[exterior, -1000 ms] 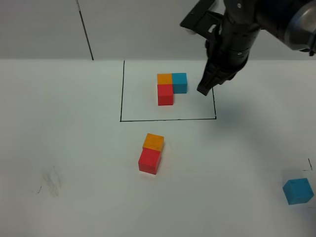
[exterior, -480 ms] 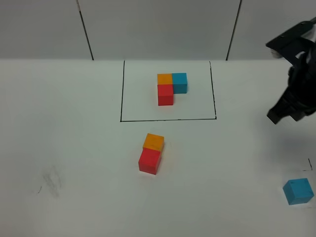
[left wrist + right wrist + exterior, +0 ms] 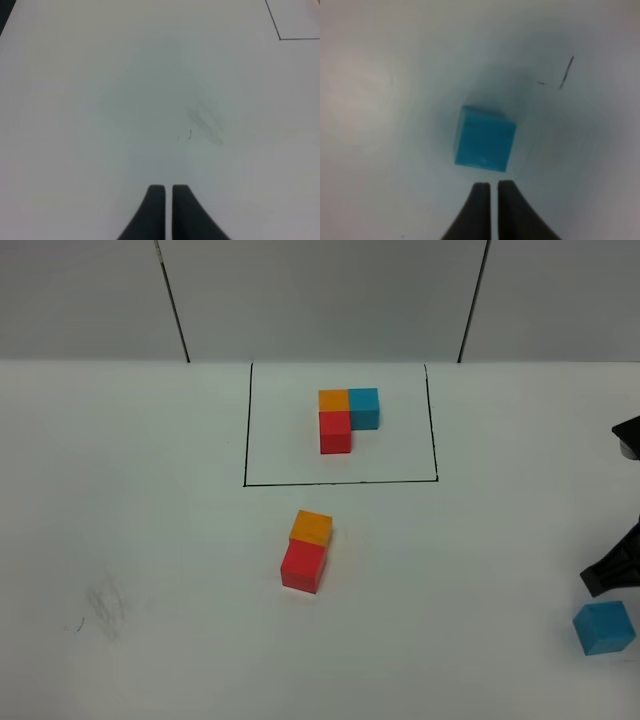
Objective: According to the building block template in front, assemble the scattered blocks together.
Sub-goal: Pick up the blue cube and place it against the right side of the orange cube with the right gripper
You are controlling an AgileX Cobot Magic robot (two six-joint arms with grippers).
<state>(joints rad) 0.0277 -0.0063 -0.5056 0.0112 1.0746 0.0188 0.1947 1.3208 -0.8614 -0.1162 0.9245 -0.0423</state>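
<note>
The template [image 3: 347, 417], an L of orange, blue and red cubes, sits inside a thin black drawn rectangle at the back middle. In front of the frame, a loose orange cube [image 3: 311, 528] touches a loose red cube [image 3: 303, 566]. The loose light blue cube [image 3: 603, 627] lies alone at the front right; it also shows in the right wrist view [image 3: 485, 145]. My right gripper [image 3: 608, 578] hangs just above and behind it, fingers together and empty [image 3: 490, 189]. My left gripper [image 3: 168, 190] is shut and empty over bare table, and it does not show in the exterior high view.
A faint smudge and small pen mark [image 3: 105, 605] lie on the white table at the front left, also seen under the left gripper [image 3: 205, 122]. Short black marks [image 3: 565, 74] lie beside the blue cube. A grey panelled wall stands behind the table.
My right arm has swung from above the template's right side out to the right and forward, down to the loose blue cube. No block has moved.
</note>
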